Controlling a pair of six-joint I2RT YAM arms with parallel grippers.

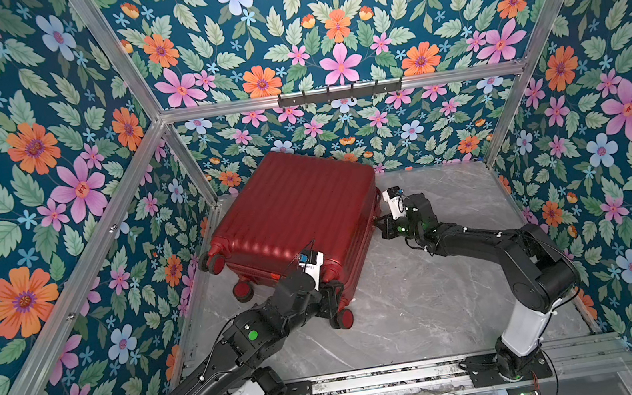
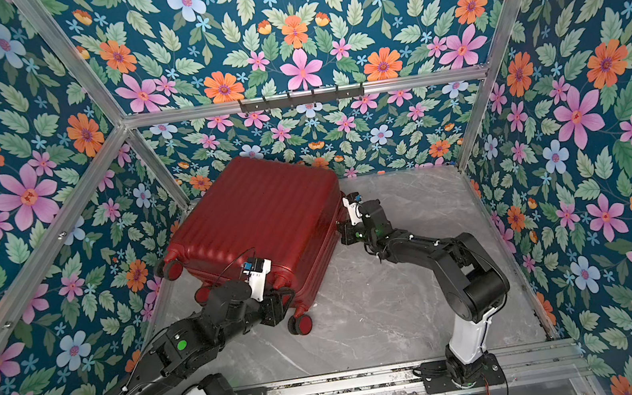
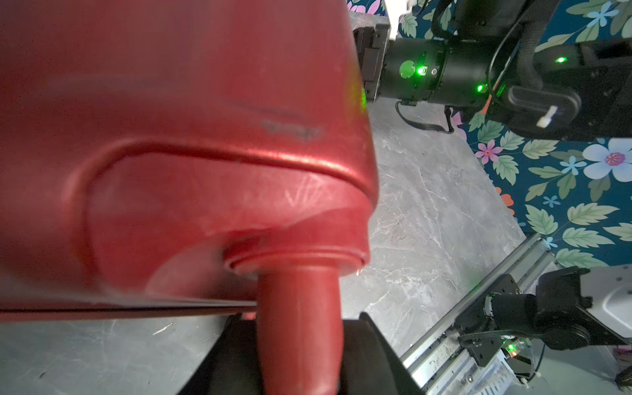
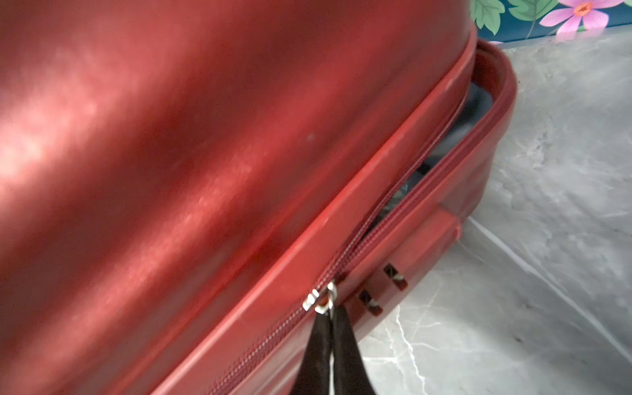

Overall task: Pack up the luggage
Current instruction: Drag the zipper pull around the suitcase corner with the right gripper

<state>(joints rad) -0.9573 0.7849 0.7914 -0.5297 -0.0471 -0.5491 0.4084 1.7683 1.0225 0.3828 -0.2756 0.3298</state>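
Your luggage (image 1: 295, 210) lies flat on the grey table (image 1: 425, 296), ribbed shell up, toward the back left corner in both top views. Its seam is zipped on one side of the zipper pull (image 4: 323, 302) and gapes on the other, toward the luggage's corner. Your right gripper (image 4: 328, 355) sits against the luggage's right side, jaws pinched together on that zipper pull, and your left gripper (image 3: 297, 362) is at the near corner, jaws clamped around the red stem of a caster (image 1: 344, 318).
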